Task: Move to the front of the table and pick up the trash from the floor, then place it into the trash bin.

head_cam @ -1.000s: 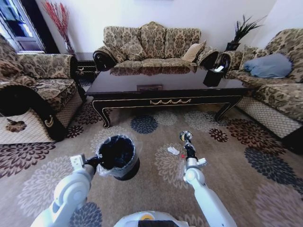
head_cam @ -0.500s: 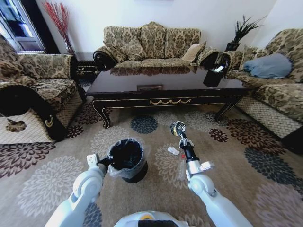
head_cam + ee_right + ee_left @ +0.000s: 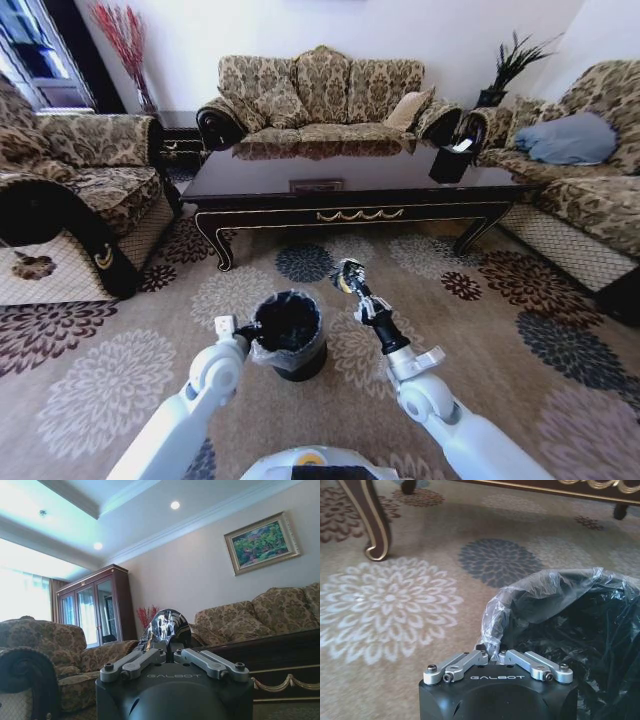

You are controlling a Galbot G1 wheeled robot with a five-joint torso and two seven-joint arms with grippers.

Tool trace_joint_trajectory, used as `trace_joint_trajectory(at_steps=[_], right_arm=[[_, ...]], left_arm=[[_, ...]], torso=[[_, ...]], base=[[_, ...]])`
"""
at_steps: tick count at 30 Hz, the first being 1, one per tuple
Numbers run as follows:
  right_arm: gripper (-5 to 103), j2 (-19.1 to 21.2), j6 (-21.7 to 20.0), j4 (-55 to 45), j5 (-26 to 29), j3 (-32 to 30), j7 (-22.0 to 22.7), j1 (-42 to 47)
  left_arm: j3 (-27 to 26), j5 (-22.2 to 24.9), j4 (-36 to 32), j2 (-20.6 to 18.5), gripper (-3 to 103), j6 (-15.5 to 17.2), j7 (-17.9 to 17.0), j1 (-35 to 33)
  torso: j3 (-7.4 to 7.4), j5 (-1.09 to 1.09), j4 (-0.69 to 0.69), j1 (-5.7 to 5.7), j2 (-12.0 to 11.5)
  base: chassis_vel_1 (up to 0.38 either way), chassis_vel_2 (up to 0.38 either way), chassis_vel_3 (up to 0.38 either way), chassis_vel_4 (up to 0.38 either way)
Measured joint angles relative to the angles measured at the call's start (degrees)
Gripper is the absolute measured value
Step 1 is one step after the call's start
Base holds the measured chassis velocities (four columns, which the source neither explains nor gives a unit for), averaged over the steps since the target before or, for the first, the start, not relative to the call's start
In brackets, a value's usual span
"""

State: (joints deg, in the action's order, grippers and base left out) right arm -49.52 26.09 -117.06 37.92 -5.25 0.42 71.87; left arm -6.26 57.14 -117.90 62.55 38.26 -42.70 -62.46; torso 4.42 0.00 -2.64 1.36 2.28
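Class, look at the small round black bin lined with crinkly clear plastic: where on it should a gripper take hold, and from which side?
Probably the left rim of the small round black bin, from the left side: its mouth is open and its wall thin, as the left gripper pinches it now.

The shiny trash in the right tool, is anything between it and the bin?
Nothing visible. The right tool holds the shiny trash just beside the trash bin, whose open top the left tool grips by the liner.
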Motion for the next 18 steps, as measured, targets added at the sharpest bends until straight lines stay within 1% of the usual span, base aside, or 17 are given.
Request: trace_joint_trajectory(at_steps=[2,5,7,11,18], right_arm=[[2,0.8,0.0,-0.8,-0.9,1.1,-0.3,-0.6],[2,1.5,-0.1,-1.1,-1.3,1.9,-0.4,-0.9],[2,3.2,-0.1,-1.0,-2.2,3.1,-0.9,-0.8],[2,4.2,-0.1,0.4,-3.3,3.6,-1.8,0.0],[2,3.6,-0.5,4.1,-4.8,3.8,-1.6,1.5]], left_arm=[[1.8,0.0,1.2,0.6,3,0.0,0.0,1.6],[2.7,0.1,1.8,1.1,3,0.0,0.0,2.5],[4.3,0.1,2.7,2.0,3,0.0,0.0,4.0],[5.8,0.1,3.3,2.9,3,-0.2,0.1,5.2],[7.3,0.1,3.4,4.4,3,-0.3,0.2,6.2]], torso=[[0.00,0.01,0.00,0.00,0.0],[0.00,0.00,0.00,0.00,0.0],[0.00,0.00,0.01,0.00,0.0],[0.00,0.00,0.00,0.00,0.0],[0.00,0.01,0.01,0.00,0.0]], base=[[0.000,0.000,0.000,0.000],[0.000,0.000,0.000,0.000],[0.000,0.000,0.000,0.000],[0.000,0.000,0.000,0.000],[0.000,0.000,0.000,0.000]])
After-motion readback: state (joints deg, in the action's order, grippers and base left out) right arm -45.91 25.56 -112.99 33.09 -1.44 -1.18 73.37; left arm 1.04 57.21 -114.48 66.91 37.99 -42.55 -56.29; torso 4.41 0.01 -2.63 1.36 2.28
